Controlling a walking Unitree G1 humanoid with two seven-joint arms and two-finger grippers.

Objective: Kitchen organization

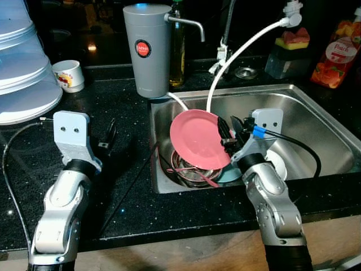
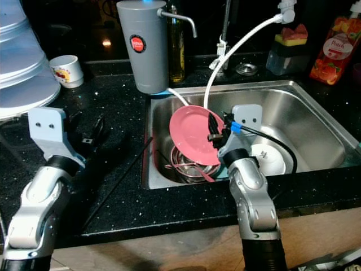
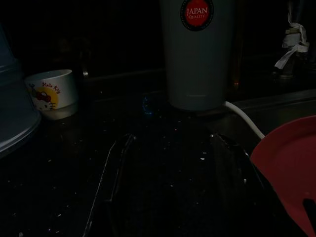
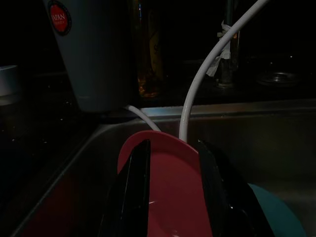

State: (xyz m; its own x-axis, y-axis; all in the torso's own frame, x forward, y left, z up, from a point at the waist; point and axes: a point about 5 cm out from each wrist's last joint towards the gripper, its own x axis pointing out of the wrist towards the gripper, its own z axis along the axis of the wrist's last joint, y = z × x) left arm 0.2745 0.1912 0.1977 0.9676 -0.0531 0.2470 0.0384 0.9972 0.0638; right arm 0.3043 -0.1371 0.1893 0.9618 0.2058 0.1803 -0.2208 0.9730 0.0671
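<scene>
Your right gripper (image 1: 228,137) is open by the pink plate (image 1: 197,138) at its 3 o'clock rim; it's looking wet and slippery, while your left gripper (image 1: 107,135) is waiting open.

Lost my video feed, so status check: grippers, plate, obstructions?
Right gripper open by pink plate, tilted above sink. Left gripper open over counter. White hose arcs just behind plate.

Grey dispenser (image 1: 147,49) – peach soap bottle far to the right.
</scene>
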